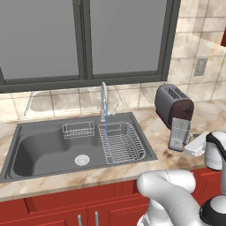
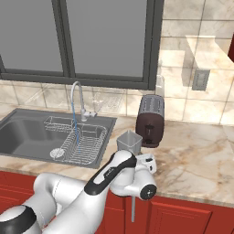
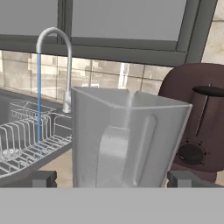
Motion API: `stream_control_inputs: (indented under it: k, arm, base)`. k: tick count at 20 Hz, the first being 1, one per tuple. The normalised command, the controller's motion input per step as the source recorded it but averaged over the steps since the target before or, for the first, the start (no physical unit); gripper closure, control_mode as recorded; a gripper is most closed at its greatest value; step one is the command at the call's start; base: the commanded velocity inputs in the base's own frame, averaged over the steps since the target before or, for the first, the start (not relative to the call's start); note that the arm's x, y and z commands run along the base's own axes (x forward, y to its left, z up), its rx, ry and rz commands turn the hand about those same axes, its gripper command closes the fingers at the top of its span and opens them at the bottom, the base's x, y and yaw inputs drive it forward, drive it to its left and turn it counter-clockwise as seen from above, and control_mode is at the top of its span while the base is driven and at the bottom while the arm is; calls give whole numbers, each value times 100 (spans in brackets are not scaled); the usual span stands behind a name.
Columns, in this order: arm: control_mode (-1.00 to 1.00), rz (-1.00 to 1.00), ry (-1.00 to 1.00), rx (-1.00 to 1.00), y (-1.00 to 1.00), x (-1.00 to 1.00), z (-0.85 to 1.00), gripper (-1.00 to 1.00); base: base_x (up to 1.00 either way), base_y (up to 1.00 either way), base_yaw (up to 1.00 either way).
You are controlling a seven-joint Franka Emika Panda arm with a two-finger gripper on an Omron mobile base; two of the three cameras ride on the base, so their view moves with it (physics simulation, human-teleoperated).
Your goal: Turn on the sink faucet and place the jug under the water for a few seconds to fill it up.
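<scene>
A: Tap status?
B: Tall chrome gooseneck faucet [image 1: 103, 99] on; thin pale blue stream [image 3: 39, 98] falls into the wire dish rack [image 1: 122, 142] in the dark grey basin [image 1: 42, 145].
A: Jug?
B: Translucent grey pitcher [image 3: 124, 140] on the marble counter [image 2: 192, 160], just in front of the dark two-slot toaster [image 2: 151, 119]. Gripper [image 3: 111, 178] spread wide either side of it, not clamped.

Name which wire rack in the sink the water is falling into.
The larger dish rack at the sink's right end; the water lands there, while the small rack stays clear.
</scene>
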Motion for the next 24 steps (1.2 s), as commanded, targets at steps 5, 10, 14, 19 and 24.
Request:
stream_control_inputs:
  k: [5,10,14,19,24]
  arm:
    - [-100,0,0,0,6,16,0,-100]
    - [-100,0,0,0,1,2,0,-100]
    - [-100,0,0,0,6,2,0,100]
    - [-100,0,0,0,1,0,0,100]
    - [-100,0,0,0,0,0,0,100]
  base:
    - [0,0,0]
    - [0,0,0]
    - [0,0,0]
    - [0,0,0]
    - [0,0,0]
